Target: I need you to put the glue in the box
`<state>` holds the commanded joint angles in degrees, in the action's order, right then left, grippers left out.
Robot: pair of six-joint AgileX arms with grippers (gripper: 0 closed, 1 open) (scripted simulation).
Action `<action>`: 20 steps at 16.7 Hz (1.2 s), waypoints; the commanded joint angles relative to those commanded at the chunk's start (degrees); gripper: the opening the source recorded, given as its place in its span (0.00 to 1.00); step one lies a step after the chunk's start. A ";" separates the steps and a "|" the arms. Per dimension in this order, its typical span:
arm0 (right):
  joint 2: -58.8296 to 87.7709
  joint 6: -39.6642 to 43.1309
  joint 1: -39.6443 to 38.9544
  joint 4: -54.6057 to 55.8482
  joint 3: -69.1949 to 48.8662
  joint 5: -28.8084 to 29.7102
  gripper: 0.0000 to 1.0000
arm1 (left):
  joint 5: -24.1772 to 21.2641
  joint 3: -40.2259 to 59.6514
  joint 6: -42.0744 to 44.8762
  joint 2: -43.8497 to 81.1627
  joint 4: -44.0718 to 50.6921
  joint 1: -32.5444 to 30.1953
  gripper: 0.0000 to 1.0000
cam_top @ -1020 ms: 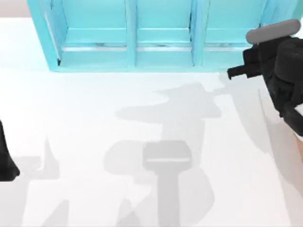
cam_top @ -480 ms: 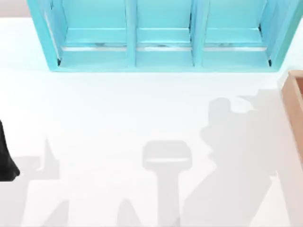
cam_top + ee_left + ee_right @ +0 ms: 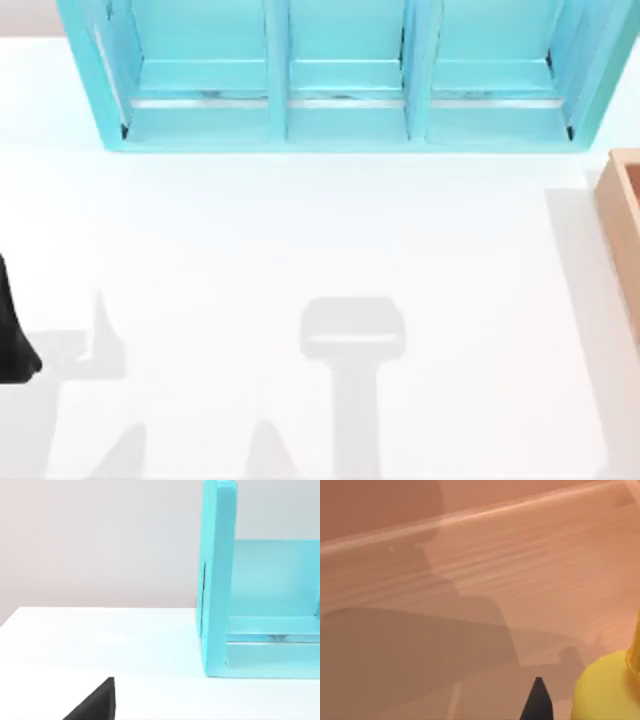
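My right gripper (image 3: 538,706) hangs inside the box (image 3: 625,225) at the table's right edge, one dark fingertip just beside the glue (image 3: 606,689) (grip: I cannot tell). My left arm (image 3: 12,335) sits parked at the left edge.

- The box (image 3: 624,235) is cut off at the table's right edge — one tan wall strip visible.
- The glue (image 3: 607,687) is cropped by the right wrist view's corner — nozzle and label hidden.
- The teal shelf unit (image 3: 340,75) loses its top.
- The left arm (image 3: 12,330) is a dark sliver at the table's left edge.
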<state>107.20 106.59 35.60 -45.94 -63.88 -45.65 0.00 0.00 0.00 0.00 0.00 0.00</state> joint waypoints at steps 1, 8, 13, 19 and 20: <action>1.68 5.54 2.66 -5.79 -0.61 -3.77 0.00 | 0.00 0.00 0.00 0.00 0.00 0.00 1.00; 13.40 36.89 16.96 -39.00 -3.18 -24.75 0.00 | 0.00 0.00 0.00 0.00 0.00 0.00 1.00; 17.89 46.76 21.07 -49.63 -3.59 -31.27 0.00 | 0.00 0.00 0.00 0.00 0.00 0.00 1.00; 17.92 47.02 20.95 -49.93 -3.51 -31.42 0.00 | 0.00 0.00 0.00 0.00 0.00 0.00 1.00; 17.92 47.00 20.95 -49.91 -3.51 -31.42 0.00 | 0.00 0.00 0.00 0.00 0.00 0.00 1.00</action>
<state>125.12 153.60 56.55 -95.84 -67.39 -77.07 0.00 0.00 0.00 0.00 0.00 0.00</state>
